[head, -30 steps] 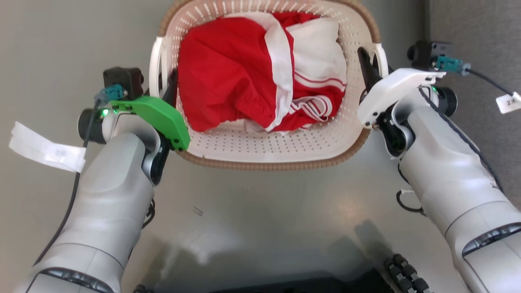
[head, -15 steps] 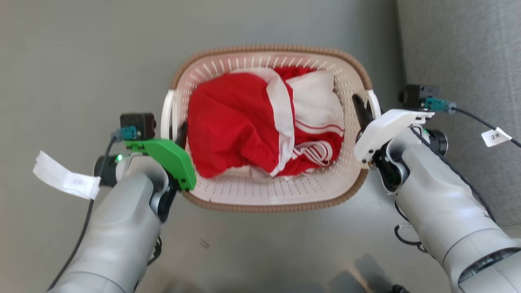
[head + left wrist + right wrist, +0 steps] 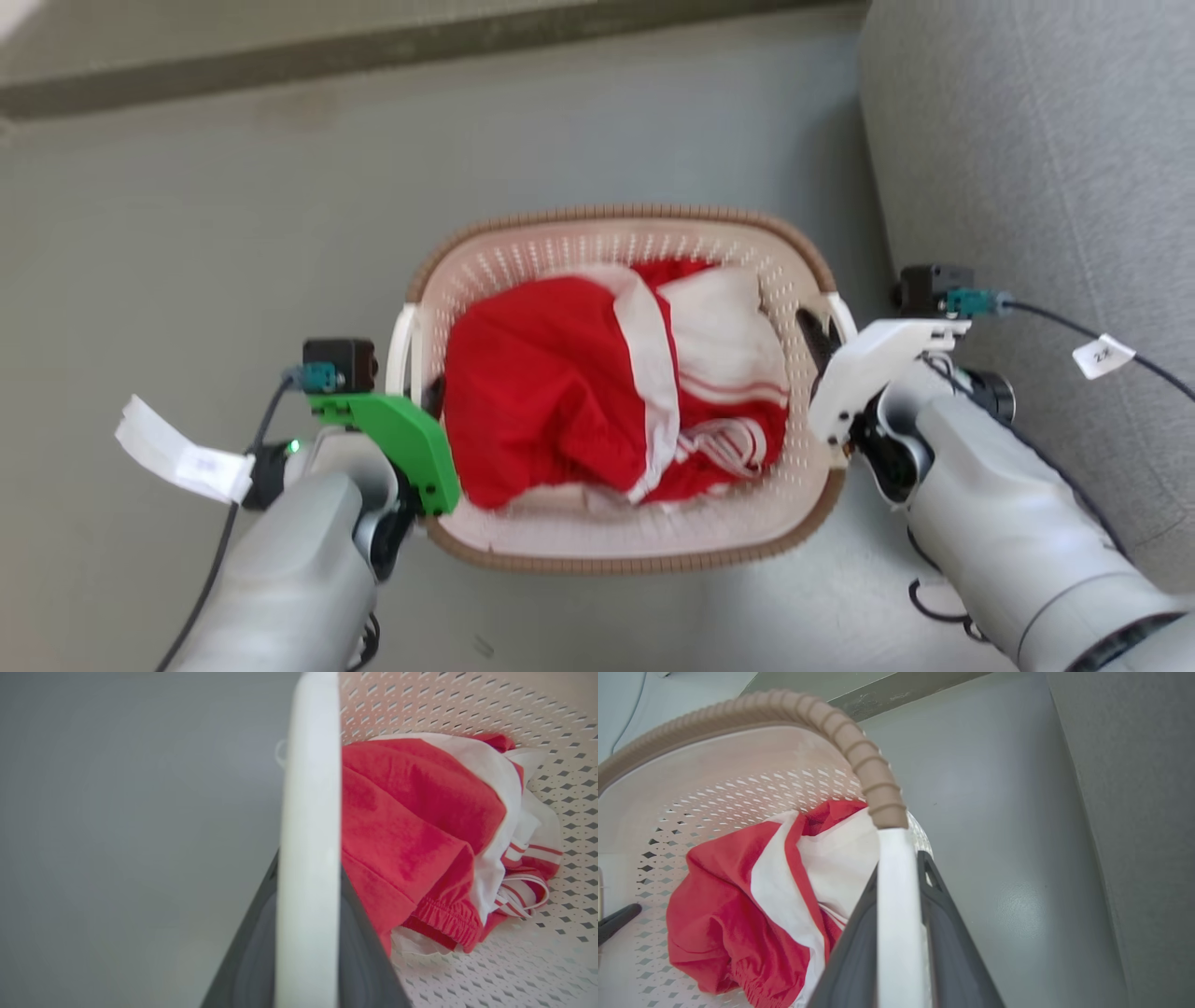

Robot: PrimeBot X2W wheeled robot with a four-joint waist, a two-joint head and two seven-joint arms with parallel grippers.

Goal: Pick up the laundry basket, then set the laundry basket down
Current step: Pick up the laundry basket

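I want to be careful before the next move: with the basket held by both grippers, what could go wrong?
1. The left gripper and right gripper each pinch only a thin white handle of the laundry basket; if one slips, it may tilt and the clothing could slide out.
2. The grey upholstered furniture stands close beside the right arm, so the arm's cable might catch there.

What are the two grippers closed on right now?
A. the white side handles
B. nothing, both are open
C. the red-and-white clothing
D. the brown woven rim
A: in the wrist views the left gripper has a dark finger on each side of the laundry basket's white left handle, and the right gripper straddles the right handle likewise.
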